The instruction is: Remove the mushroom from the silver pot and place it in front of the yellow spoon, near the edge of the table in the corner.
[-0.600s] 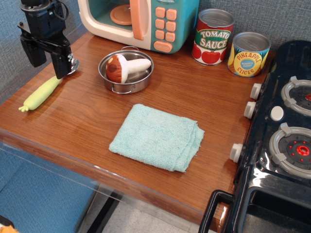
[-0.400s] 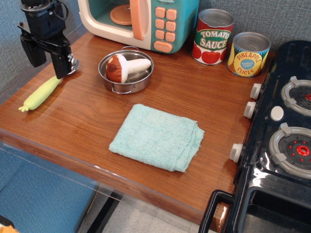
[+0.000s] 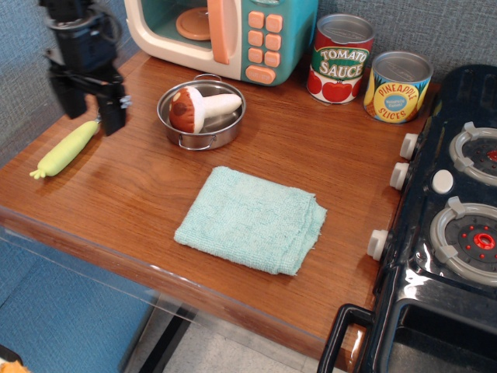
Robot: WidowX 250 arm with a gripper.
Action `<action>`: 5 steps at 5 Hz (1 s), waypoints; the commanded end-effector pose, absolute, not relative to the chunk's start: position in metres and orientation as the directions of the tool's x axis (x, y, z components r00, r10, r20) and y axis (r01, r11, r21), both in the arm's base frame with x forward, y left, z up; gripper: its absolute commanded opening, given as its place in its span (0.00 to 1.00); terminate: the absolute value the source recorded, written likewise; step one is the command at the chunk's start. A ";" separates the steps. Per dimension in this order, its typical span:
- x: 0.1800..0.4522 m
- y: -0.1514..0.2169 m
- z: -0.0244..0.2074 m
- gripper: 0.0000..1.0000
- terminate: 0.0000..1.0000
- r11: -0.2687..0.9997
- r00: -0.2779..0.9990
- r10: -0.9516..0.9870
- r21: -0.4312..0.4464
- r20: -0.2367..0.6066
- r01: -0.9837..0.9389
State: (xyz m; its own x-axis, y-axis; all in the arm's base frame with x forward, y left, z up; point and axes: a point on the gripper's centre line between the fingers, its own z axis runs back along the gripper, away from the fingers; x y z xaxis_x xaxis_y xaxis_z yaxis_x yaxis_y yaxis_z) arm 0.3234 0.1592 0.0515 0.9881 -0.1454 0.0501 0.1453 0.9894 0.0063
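Observation:
The mushroom [image 3: 200,107] lies on its side in the silver pot [image 3: 203,136], brown cap to the left, white stem to the right. The pot stands on the table [image 3: 140,194] at the back left. My gripper [image 3: 95,115] hangs open and empty to the left of the pot, over the bowl end of the yellow spoon [image 3: 66,149]. The spoon's yellow-green handle lies along the table's left edge; its silver bowl is hidden behind my fingers.
A toy microwave [image 3: 221,31] stands behind the pot. A tomato sauce can [image 3: 338,58] and a pineapple can [image 3: 397,86] stand at the back right. A folded teal cloth [image 3: 252,219] lies mid-table. A black toy stove [image 3: 446,225] fills the right side.
My gripper has shifted slightly right and down, toward the pot. The mushroom, pot and spoon have not moved.

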 end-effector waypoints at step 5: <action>0.398 0.095 0.059 1.00 0.00 0.954 0.948 -0.298 0.074 0.116 0.291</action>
